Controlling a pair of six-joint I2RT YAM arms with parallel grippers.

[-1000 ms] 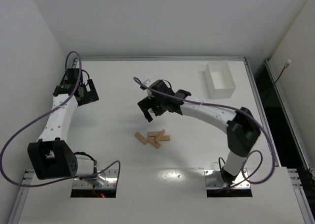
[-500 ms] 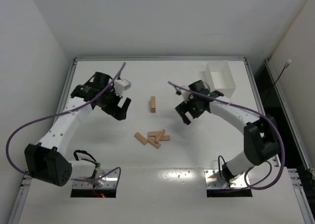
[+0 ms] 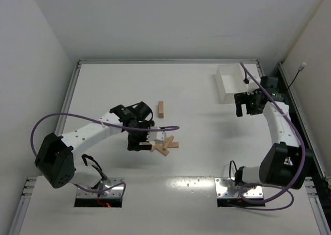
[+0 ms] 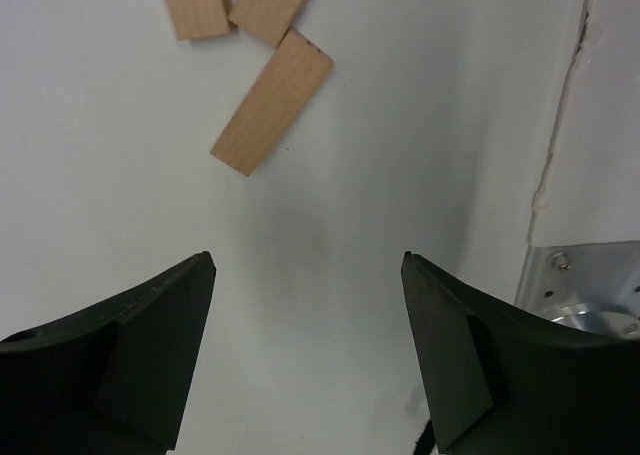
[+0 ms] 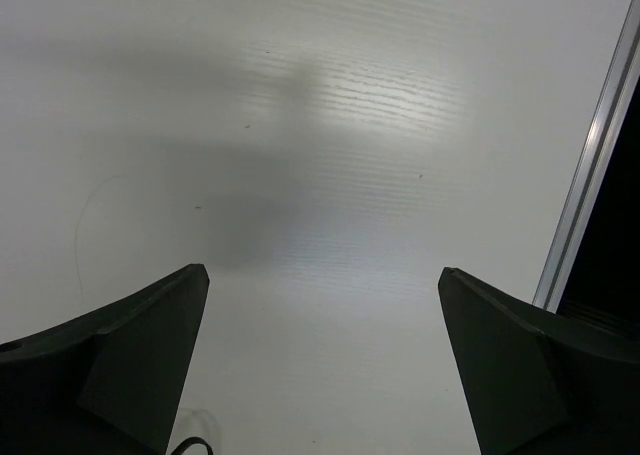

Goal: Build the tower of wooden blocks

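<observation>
- left gripper is hovering low in the lower centre of the top view, jaws spread, gripping nothing; its wrist view is showing bare table between the fingers
- wood blocks are lying in a loose, partly overlapping heap just right of that gripper; three are showing at the upper left of the left wrist view, with the nearest block lying flat and diagonal ahead of the fingertips, not between them
- tower is standing just above the heap at frame centre as a short narrow stack; can't tell the layer count
- white bin is sitting at the upper right
- right gripper is hanging just beside the bin's lower right corner, well apart from the blocks, released and empty; its wrist view is showing only table and the metal edge rail
</observation>
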